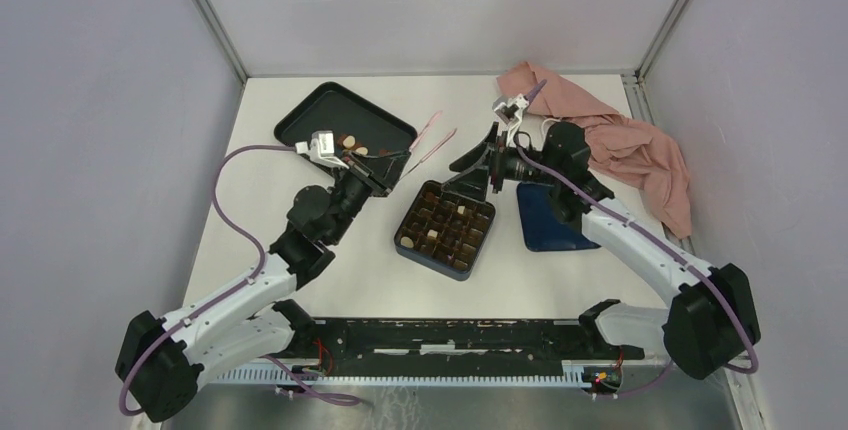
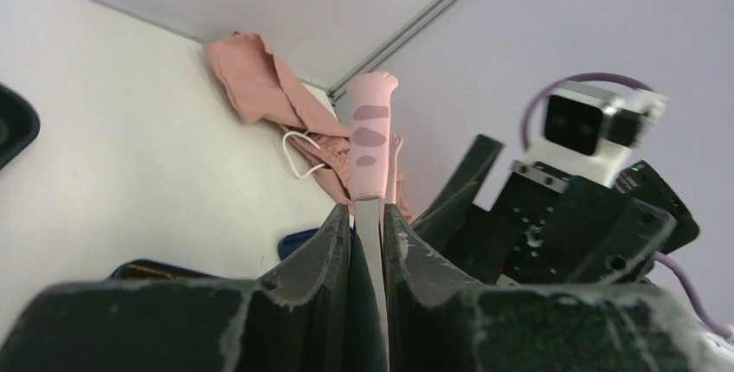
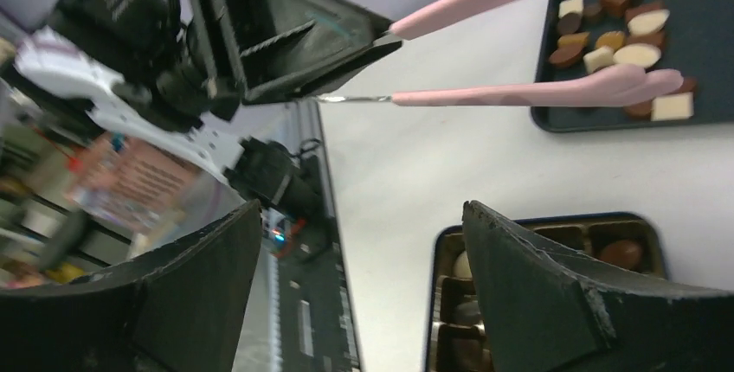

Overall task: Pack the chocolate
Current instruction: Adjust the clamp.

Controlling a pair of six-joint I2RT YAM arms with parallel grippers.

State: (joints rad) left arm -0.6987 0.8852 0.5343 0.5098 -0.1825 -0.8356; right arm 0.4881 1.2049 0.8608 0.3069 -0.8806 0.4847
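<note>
Chocolate pieces point(image 1: 352, 142), dark, light brown and cream, lie at the near end of the black tray point(image 1: 318, 110); they also show in the right wrist view point(image 3: 614, 39). The dark blue grid box point(image 1: 445, 230) holds a few pieces point(image 1: 431, 235); one brown piece shows in the right wrist view point(image 3: 621, 253). My left gripper point(image 1: 385, 172) is shut on pink tongs point(image 1: 432, 138), whose two arms are spread and whose tips are empty over the table between tray and box. They also show in the left wrist view point(image 2: 372, 130) and the right wrist view point(image 3: 519, 91). My right gripper point(image 1: 480, 165) is open and empty high above the box's far edge.
The blue box lid point(image 1: 550, 220) lies right of the box under the right arm. A pink cloth point(image 1: 620, 140) is bunched at the back right. Grey walls enclose the table on three sides. A black rail point(image 1: 450, 335) runs along the near edge.
</note>
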